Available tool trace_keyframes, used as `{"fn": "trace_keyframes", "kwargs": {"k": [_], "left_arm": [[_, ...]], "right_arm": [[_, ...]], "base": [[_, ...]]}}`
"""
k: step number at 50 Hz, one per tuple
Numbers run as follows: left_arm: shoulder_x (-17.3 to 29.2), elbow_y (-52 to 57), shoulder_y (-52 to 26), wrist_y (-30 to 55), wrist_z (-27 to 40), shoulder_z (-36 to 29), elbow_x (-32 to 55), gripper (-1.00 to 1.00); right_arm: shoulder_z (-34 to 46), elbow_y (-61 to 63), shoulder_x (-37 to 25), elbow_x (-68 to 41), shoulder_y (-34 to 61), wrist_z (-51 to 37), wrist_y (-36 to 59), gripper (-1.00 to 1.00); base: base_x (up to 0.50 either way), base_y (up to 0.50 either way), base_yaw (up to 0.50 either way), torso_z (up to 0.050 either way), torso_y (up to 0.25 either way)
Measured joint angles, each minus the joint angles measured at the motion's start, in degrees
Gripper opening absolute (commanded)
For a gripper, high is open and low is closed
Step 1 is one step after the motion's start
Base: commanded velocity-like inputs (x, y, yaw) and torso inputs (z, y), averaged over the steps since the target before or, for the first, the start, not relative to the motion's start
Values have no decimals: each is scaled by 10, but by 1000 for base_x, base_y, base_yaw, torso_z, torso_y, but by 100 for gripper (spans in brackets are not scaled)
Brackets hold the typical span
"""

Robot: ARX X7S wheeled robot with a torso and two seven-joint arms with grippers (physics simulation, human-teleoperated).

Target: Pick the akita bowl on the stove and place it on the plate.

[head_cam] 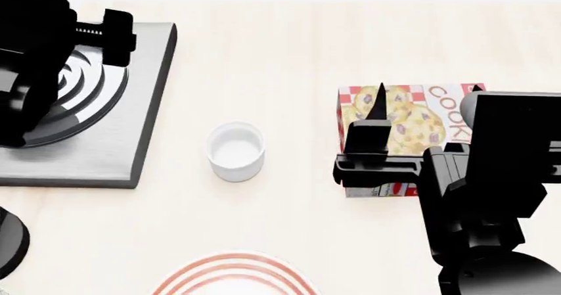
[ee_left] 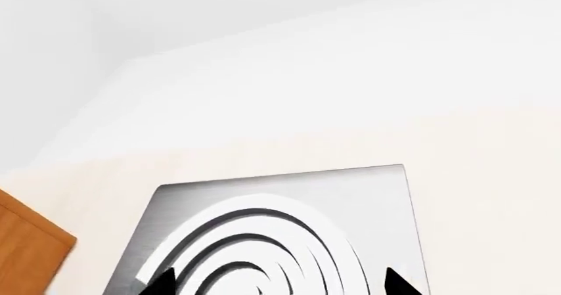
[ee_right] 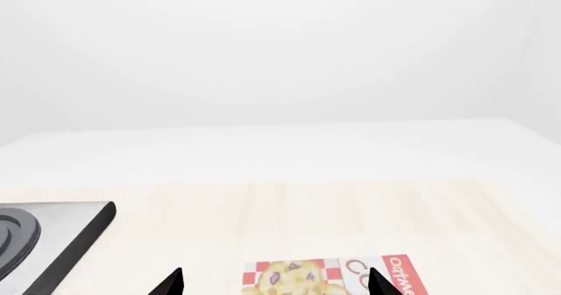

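The akita bowl shows in no view; my left arm covers much of the burner. The stove [head_cam: 131,131] is a dark grey slab with black ring burner [head_cam: 88,91] at the table's far left. My left gripper [ee_left: 278,285] hangs open above the rings of the stove [ee_left: 368,196], nothing between its tips. A white plate [head_cam: 232,272] with red rings is cut off by the near edge of the head view. My right gripper [head_cam: 427,94] stands open over a cookie box [head_cam: 408,121], holding nothing.
A small plain white cup [head_cam: 236,150] stands between stove and cookie box [ee_right: 324,275]. An orange-brown wooden piece [ee_left: 31,242] shows beside the stove in the left wrist view. The right wrist view catches a corner of the stove [ee_right: 62,232].
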State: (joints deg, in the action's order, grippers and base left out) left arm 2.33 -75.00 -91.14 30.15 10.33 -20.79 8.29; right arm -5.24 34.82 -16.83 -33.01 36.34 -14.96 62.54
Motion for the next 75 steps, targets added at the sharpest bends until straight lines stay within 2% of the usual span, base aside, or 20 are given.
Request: {"fn": "trace_keyframes", "kwargs": {"k": [42, 75], "left_arm": [[8, 0, 26, 36, 63, 4, -26, 100], [10, 0, 48, 51, 76, 12, -41, 100]], "right_arm": [[2, 0, -4, -15, 2, -12, 1, 100], [3, -1, -8, -25, 4, -20, 1, 100]], "base": [[0, 0, 0, 0, 0], [0, 0, 0, 0, 0]]}}
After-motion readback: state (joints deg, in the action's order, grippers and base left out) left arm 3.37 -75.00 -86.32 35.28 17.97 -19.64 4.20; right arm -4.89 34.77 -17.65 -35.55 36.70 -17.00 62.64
